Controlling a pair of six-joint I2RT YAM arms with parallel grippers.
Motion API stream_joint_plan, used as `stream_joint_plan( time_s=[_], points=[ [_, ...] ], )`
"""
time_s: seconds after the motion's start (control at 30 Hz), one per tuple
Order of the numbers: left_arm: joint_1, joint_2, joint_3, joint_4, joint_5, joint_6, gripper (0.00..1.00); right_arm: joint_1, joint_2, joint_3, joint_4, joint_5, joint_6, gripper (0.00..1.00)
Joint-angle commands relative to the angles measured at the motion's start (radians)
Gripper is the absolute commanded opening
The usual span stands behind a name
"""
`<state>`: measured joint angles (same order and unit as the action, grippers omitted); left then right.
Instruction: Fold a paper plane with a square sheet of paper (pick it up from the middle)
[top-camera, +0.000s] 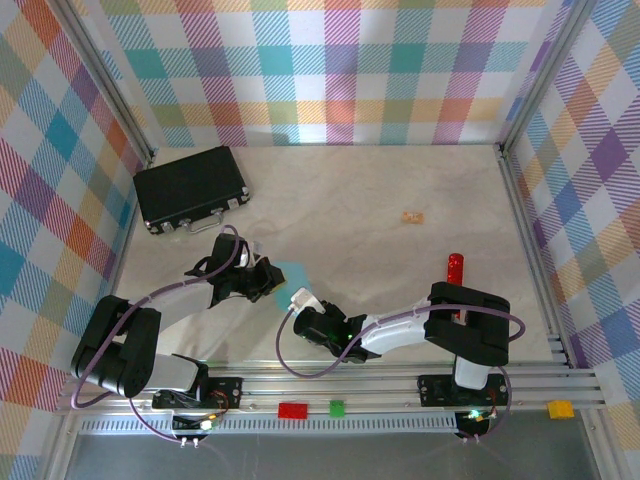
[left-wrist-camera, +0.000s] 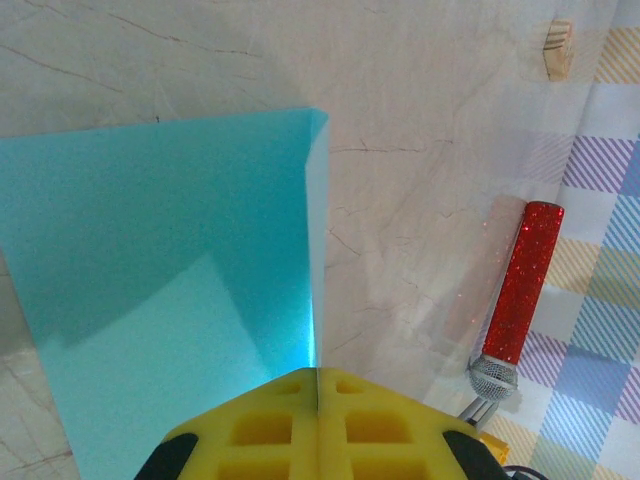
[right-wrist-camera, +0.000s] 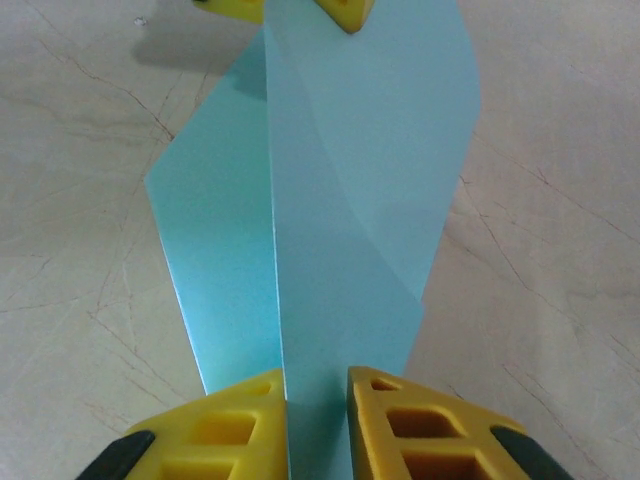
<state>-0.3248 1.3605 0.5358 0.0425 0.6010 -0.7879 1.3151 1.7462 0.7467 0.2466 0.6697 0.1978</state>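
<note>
Both grippers are at the paper (top-camera: 290, 273) now, the left one holding it up off the table (top-camera: 400, 180) between the two arms. The left gripper (left-wrist-camera: 317, 385) has its yellow fingers pressed fully together, pinching one edge at the fold. The right gripper (right-wrist-camera: 318, 395) stands narrowly apart, its fingers (right-wrist-camera: 240, 415) closing around the opposite edge, the creased sheet between them.

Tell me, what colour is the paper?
Light turquoise-blue paper, clearest in the right wrist view.
</note>
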Motion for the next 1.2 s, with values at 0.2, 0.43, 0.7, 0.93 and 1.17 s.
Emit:
stream_joint_plan(
  time_s=[0.2, 0.43, 0.7, 0.93, 1.17],
  points=[
    [0.004, -0.007, 0.016, -0.030, 0.002, 0.015, 0.00, -0.006, -0.008, -0.006, 0.025, -0.021, 0.010, 0.15],
    [0.004, -0.029, 0.016, -0.052, -0.018, 0.016, 0.07, -0.017, -0.013, -0.008, 0.031, -0.049, 0.050, 0.06],
    [0.013, -0.110, 0.032, -0.149, -0.096, 0.039, 0.51, -0.067, -0.046, -0.030, 0.060, -0.193, 0.140, 0.05],
    [0.021, -0.195, 0.021, -0.212, -0.159, 0.042, 0.64, -0.120, -0.016, -0.025, 0.075, -0.346, 0.252, 0.05],
    [0.030, -0.224, 0.006, -0.232, -0.153, 0.050, 0.64, -0.177, 0.003, -0.041, 0.142, -0.494, 0.384, 0.04]
  ],
)
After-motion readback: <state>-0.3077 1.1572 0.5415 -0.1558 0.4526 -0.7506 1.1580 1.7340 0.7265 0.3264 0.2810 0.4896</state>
